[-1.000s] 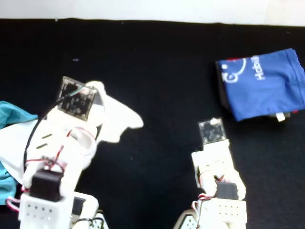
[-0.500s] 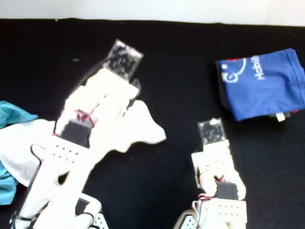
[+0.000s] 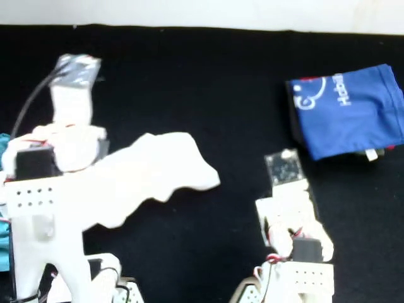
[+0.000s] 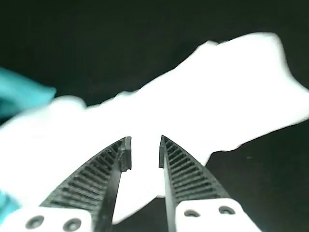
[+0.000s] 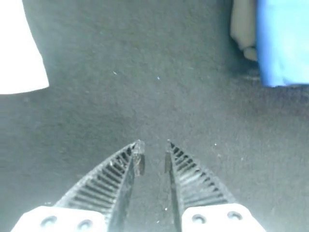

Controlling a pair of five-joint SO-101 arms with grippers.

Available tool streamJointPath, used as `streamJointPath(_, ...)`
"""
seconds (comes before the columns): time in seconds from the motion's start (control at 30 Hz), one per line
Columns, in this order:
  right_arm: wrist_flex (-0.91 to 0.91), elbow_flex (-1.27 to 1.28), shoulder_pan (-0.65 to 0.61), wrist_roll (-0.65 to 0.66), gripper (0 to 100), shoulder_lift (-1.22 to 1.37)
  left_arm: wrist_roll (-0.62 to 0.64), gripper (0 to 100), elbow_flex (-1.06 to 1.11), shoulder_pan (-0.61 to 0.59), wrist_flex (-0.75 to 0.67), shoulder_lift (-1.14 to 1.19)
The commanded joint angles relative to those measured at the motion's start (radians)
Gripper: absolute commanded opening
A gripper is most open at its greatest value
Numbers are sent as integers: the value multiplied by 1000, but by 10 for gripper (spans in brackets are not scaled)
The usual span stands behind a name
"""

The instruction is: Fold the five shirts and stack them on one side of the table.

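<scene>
Hovering above the white shirt (image 4: 207,96), my left gripper (image 4: 145,152) had its jaws slightly apart, empty; my right gripper (image 5: 153,155), likewise apart, hung over the table (image 5: 145,72) near the folded blue shirt (image 3: 353,110).

Bright, even light. The white shirt (image 3: 158,167) and the left arm (image 3: 44,196) burn out to flat glare — hardly a fold can be read on them. The black table (image 3: 221,76) takes no visible shadows; the right wrist view shows it paler, softly lit.
</scene>
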Motion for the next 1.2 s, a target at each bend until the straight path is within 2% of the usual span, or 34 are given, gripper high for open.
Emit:
streamJointPath(0.0,36,-193,-76,-5,183,199,3,104,85,-91,5,-1)
streamJointPath(0.1,108,-397,-182,-6,242,407,3,104,128,-127,5,-1)
streamJointPath(0.23,170,-619,-343,-8,244,677,3,104,150,-145,5,-1)
streamJointPath(0.5,170,-889,-515,-8,244,1207,3,104,213,-147,5,-1)
streamJointPath(0.73,171,-1099,-562,-8,244,1535,3,103,249,-147,8,-2)
streamJointPath(1.1,171,-1330,-555,-3,241,1784,3,102,255,-147,6,-2)
streamJointPath(1.17,176,-1359,-544,-3,212,1819,3,102,255,-147,9,-2)
